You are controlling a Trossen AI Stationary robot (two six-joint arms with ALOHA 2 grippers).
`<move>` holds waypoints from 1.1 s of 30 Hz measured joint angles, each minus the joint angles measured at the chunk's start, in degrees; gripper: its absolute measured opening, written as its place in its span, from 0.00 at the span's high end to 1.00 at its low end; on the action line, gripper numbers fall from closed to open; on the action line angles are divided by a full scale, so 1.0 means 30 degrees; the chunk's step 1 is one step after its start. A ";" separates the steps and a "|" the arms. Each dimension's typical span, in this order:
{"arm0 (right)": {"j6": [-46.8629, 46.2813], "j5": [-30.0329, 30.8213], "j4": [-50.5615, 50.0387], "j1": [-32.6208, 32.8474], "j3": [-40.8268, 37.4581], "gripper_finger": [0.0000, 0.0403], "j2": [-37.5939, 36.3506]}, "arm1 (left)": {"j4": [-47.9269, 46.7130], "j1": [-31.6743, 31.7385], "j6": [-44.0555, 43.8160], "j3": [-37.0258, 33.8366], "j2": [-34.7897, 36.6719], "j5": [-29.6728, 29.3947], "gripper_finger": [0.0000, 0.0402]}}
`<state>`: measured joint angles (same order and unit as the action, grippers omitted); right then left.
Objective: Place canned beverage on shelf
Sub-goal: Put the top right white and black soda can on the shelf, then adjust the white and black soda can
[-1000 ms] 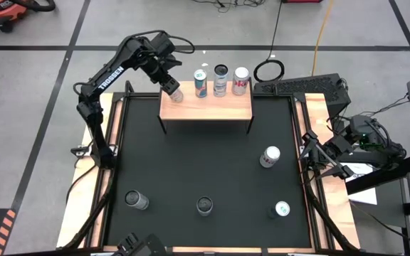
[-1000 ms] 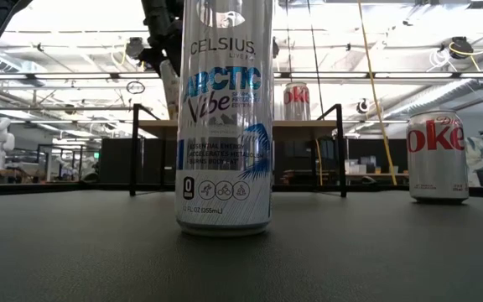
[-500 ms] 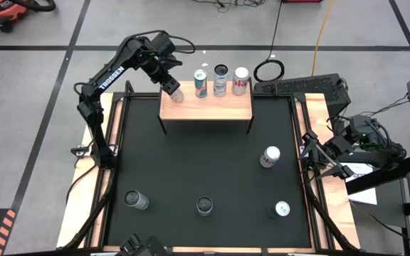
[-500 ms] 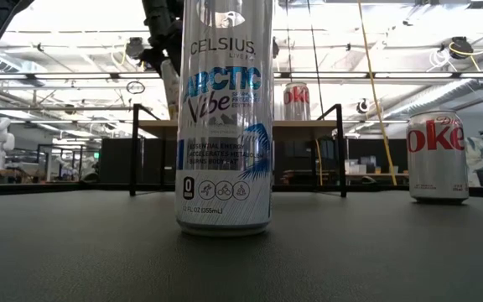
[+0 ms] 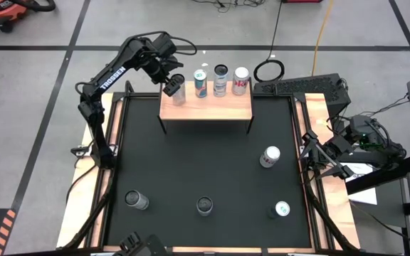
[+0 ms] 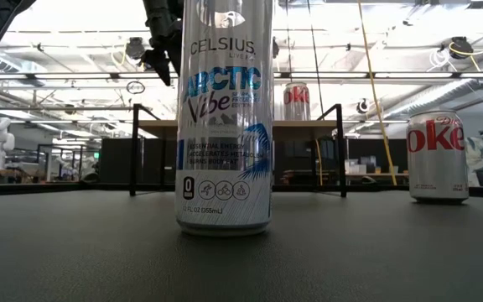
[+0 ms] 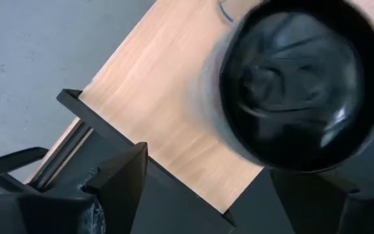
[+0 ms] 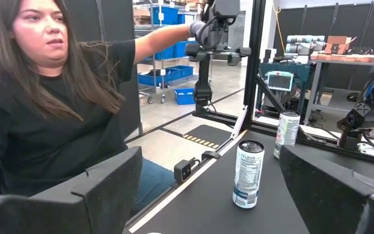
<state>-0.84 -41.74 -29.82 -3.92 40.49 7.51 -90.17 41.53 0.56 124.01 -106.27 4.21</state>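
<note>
The scene was lit evenly and brightly from overhead; only short, soft shadows were cast on the black counter [image 5: 212,178]. In the low view, glare was produced by ceiling lights, and the background was washed out. In the left wrist view, the dark can top [image 7: 304,81] was rendered blurred and out of focus.

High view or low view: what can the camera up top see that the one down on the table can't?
Only the high view shows four cans in a row on the shelf, the left gripper open by the leftmost can, and the right arm waiting at the table's right edge. Only the low view shows the words on the Celsius can and the room's ceiling lights. Both show the shelf and the Coke can on it.
</note>
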 joint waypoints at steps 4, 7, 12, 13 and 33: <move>0.0069 0.0000 0.0000 0.0007 -0.0003 0.14 0.0000 | 0.0015 0.0132 -0.0008 0.0005 0.0005 -0.0080 0.21; 0.0073 0.0000 0.0000 0.0000 0.0000 0.14 0.0000 | 0.0016 0.0146 -0.0044 0.0005 0.0012 -0.0069 0.21; 0.0073 0.0000 0.0000 0.0004 -0.0004 0.14 0.0004 | 0.0036 0.0119 -0.0059 0.0012 0.0022 -0.0006 0.21; 0.0066 0.0000 0.0000 0.0003 0.0000 0.14 0.0002 | 0.0036 0.0126 -0.0066 0.0016 0.0067 -0.0007 0.21; -0.0171 -0.0005 0.0027 0.0007 -0.0001 0.14 0.0003 | 0.2530 -0.1183 -0.2092 0.0056 0.3357 0.1151 0.21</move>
<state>-1.35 -41.75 -29.74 -3.90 40.49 7.52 -82.58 37.98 -5.72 124.18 -96.20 7.66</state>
